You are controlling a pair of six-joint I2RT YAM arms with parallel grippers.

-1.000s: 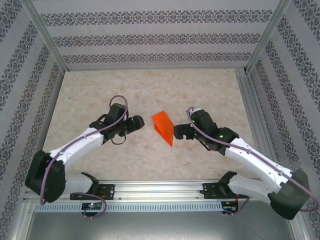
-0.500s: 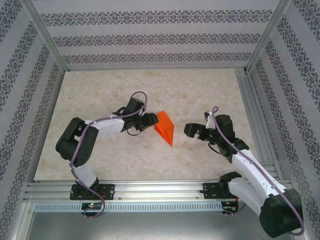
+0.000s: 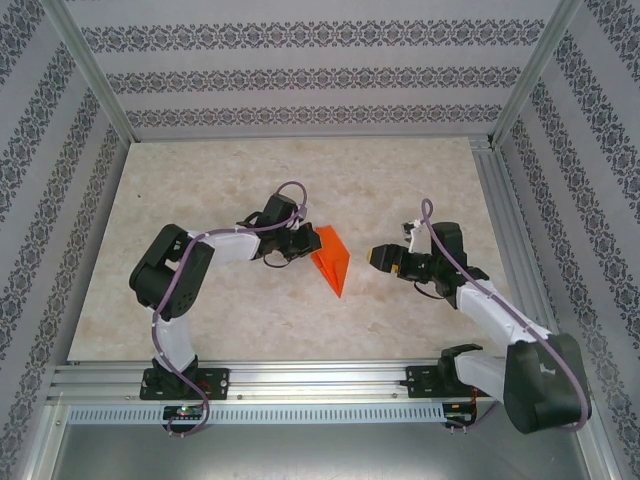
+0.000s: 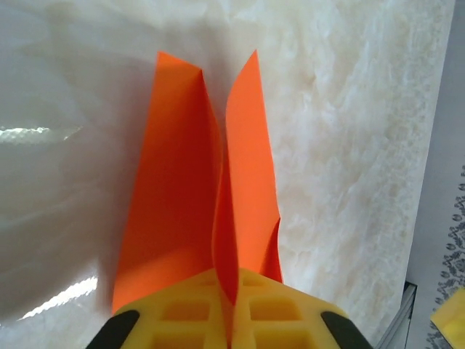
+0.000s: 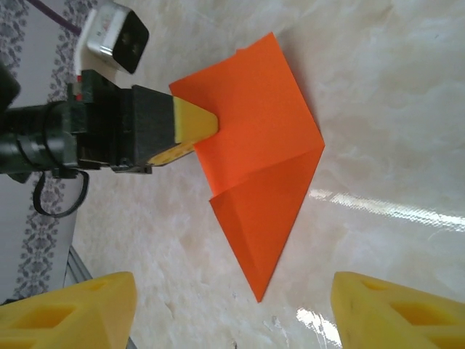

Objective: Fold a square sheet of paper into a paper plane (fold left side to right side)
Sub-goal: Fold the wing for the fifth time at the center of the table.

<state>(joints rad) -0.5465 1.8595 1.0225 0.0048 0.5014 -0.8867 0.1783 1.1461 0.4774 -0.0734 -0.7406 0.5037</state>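
The paper plane [image 3: 331, 257] is bright orange folded paper, a pointed wedge with its tip toward the near edge, lying mid-table. My left gripper [image 3: 305, 246] is shut on the raised fold at the paper's left edge. In the left wrist view its yellow fingers [image 4: 189, 320] pinch the centre ridge of the paper plane [image 4: 174, 203], whose two flaps spread away. My right gripper [image 3: 378, 257] stands open to the right of the paper, apart from it. In the right wrist view the paper plane [image 5: 261, 167] points toward my right gripper [image 5: 232, 294], and the left gripper's yellow finger [image 5: 192, 122] clamps its edge.
The marble-patterned table [image 3: 200, 180] is fenced by aluminium posts and patterned walls. An aluminium rail [image 3: 300, 385] runs along the near edge by the arm bases. The left arm's wrist camera [image 5: 112, 33] shows behind the paper.
My left gripper has moved right onto the paper's left edge and shut on it. My right gripper has come down a little beside the paper, its jaws somewhat narrower.
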